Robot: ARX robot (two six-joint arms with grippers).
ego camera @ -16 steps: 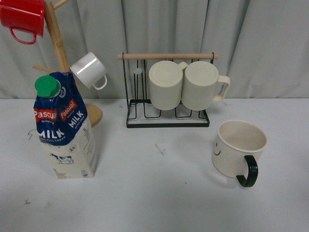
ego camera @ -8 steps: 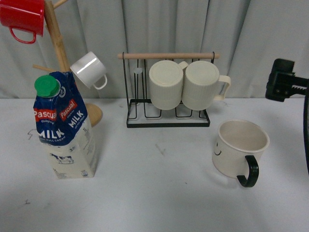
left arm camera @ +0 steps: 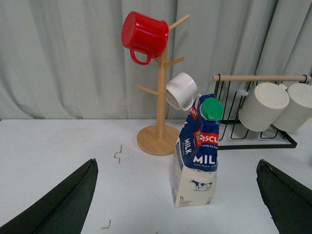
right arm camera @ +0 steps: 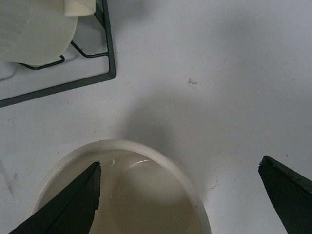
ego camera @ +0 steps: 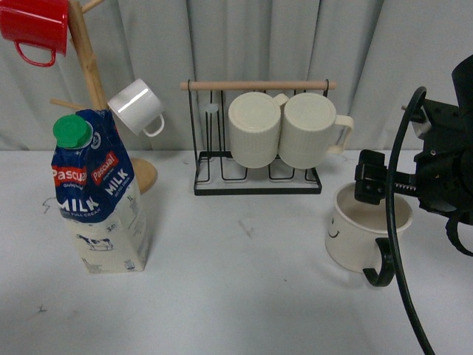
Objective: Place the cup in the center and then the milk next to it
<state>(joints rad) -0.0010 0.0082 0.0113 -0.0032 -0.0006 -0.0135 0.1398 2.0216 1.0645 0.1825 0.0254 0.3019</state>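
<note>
While the right end effector [right arm camera: 180, 162] is spread wide at the cup's rim, the cup step is under way, so next it should close and pinch the rim.

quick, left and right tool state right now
Left tool: open, holding nothing.
Right tool: open at the cup's rim, not gripping it.

Upright cup [ego camera: 344, 240] right, milk carton [ego camera: 100, 211] left

Front and left wrist views share the milk [ego camera: 100, 200]; right wrist looks closely down into cup [right arm camera: 124, 195].
</note>
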